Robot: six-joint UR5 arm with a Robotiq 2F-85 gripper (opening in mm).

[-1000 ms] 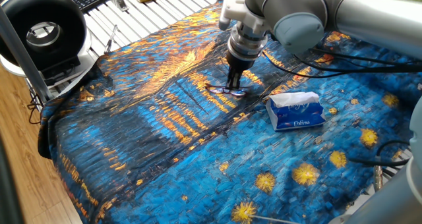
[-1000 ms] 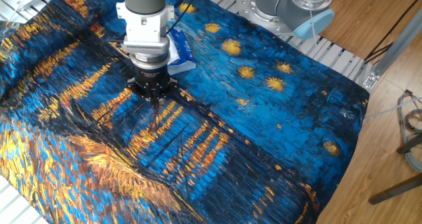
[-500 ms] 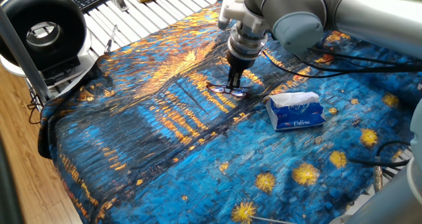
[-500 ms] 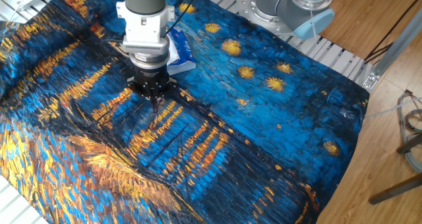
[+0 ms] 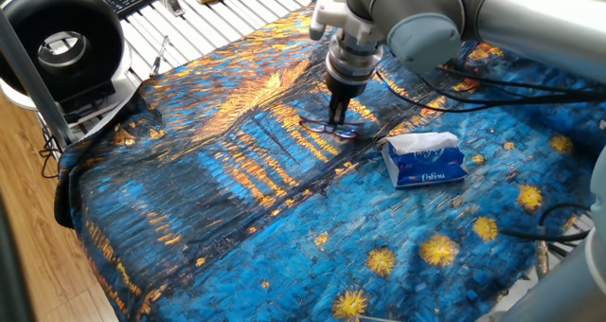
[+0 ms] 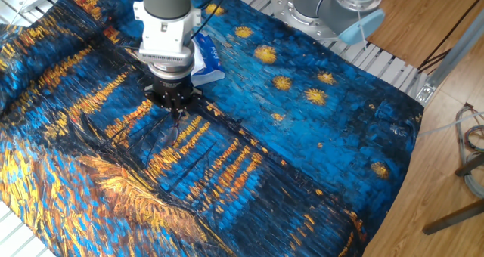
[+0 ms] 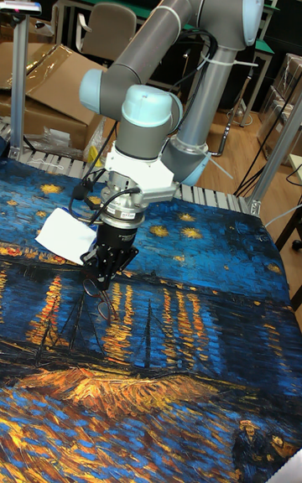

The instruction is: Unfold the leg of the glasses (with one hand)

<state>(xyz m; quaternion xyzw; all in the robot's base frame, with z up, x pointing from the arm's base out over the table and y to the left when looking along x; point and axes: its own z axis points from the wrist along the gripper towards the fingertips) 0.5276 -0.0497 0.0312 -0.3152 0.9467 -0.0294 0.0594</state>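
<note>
The glasses (image 5: 343,130) are small with a thin dark frame and lie on the painted blue-and-gold cloth. They also show as faint thin rims in the other fixed view (image 6: 171,138) and the tall fixed view (image 7: 104,307). My hand, the black two-fingered gripper (image 5: 336,122), points straight down onto them from the silver-grey arm. Its fingers are pinched together on the frame at the cloth. The gripper tip also appears in the other fixed view (image 6: 176,124) and the tall view (image 7: 99,283). The fingers hold the frame at the bridge between the lenses.
A blue-white tissue pack (image 5: 425,160) lies just right of the glasses, and behind the gripper in the other fixed view (image 6: 206,59). Black cables (image 5: 492,85) run over the cloth behind the arm. A round black-and-white device (image 5: 59,45) stands at the table's left corner.
The gripper has crept slightly up and away, and the glasses shifted a little with it. The fingers stay pinched.
</note>
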